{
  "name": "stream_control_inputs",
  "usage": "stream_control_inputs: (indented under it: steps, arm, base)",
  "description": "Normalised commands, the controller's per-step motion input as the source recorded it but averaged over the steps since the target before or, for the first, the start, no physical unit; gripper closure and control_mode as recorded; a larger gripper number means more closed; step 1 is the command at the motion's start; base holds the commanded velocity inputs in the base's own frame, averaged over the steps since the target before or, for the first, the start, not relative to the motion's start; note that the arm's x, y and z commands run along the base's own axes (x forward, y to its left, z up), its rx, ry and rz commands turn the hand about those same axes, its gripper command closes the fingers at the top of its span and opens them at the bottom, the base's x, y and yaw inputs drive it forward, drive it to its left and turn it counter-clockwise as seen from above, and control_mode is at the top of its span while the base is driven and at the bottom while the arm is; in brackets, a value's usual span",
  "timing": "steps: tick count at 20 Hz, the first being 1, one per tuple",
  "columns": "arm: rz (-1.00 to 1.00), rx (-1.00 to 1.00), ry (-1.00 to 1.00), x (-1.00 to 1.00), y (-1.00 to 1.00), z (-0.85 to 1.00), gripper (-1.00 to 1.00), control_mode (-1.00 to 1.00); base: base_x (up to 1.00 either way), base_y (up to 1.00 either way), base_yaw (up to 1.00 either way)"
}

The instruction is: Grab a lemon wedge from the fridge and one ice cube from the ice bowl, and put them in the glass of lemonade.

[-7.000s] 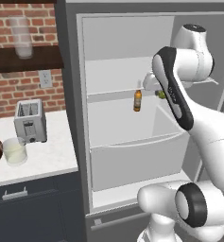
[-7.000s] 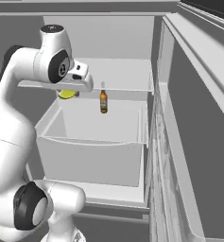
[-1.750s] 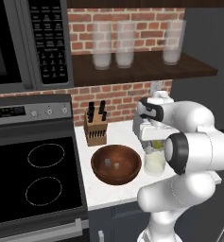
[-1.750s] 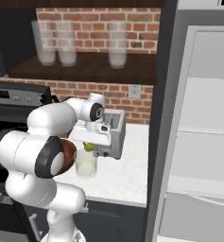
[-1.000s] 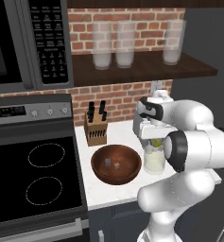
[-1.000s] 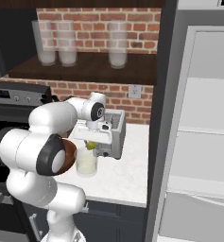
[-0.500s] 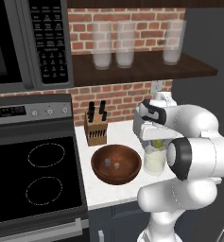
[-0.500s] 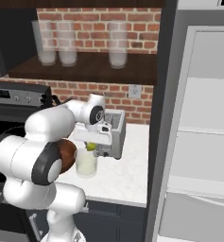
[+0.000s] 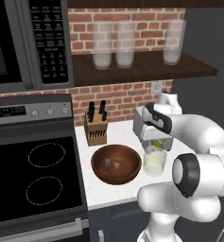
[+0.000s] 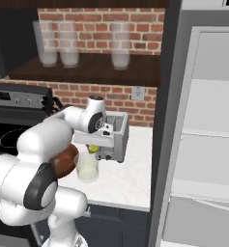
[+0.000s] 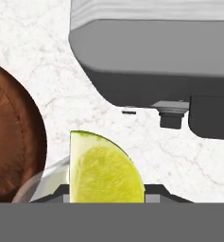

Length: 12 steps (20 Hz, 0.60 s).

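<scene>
gripper [image 10: 93, 147] clamped on lemon wedge [image 11: 104, 174] | hovers just above glass of lemonade [image 9: 155, 160], barely shifted over the last second | release pending | ice cube [image 9: 117, 165] waits in ice bowl [image 9: 102, 176]

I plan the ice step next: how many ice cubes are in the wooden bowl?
2. Both ice cubes lie on the floor of the bowl, side by side: one to the left, one to the right. Its near wall may hide more.
</scene>
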Motion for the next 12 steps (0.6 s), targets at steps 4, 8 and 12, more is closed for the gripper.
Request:
stream_control_inputs:
  steps: [4, 8, 12]
  arm:
    - [0.00, 0.00, -0.09, -0.03, 0.05, 0.00, 1.00, -1.00]
    - [0.00, 0.00, -0.05, -0.06, 0.00, 0.00, 1.00, -1.00]
    - [0.00, 0.00, -0.09, -0.09, 0.00, 0.00, 1.00, -1.00]
  base:
    - [0.00, 0.00, 0.00]
    - [0.00, 0.00, 0.00]
    - [0.00, 0.00, 0.00]
